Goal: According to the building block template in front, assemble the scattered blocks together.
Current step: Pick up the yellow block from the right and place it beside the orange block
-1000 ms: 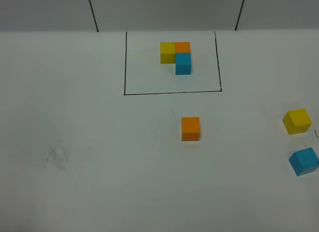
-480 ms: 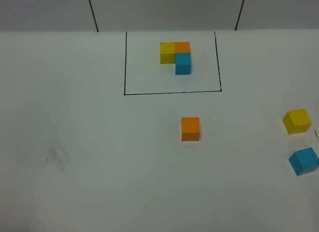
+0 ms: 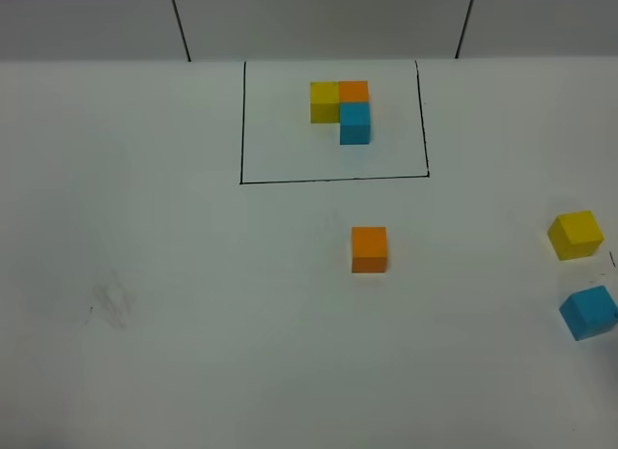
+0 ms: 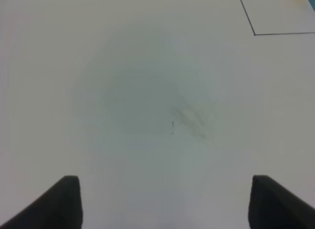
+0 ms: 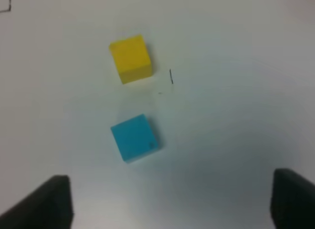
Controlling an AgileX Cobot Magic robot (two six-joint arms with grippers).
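Now the right gripper is hanging wide open and empty, the skewed blue block lying ahead near the yellow block, so I'm reckoning a corner-on pinch could spin it away.

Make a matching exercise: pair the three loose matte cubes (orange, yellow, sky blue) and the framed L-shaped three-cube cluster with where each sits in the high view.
Things:
1. loose orange cube
2. loose yellow cube
3. loose sky-blue cube
4. L-shaped three-cube cluster

Places:
A. far right, nearest the camera
B. inside the black drawn rectangle
C. alone near the middle, in front of the rectangle
D. far right, just behind the sky-blue one

Pairs: 1-C, 2-D, 3-A, 4-B
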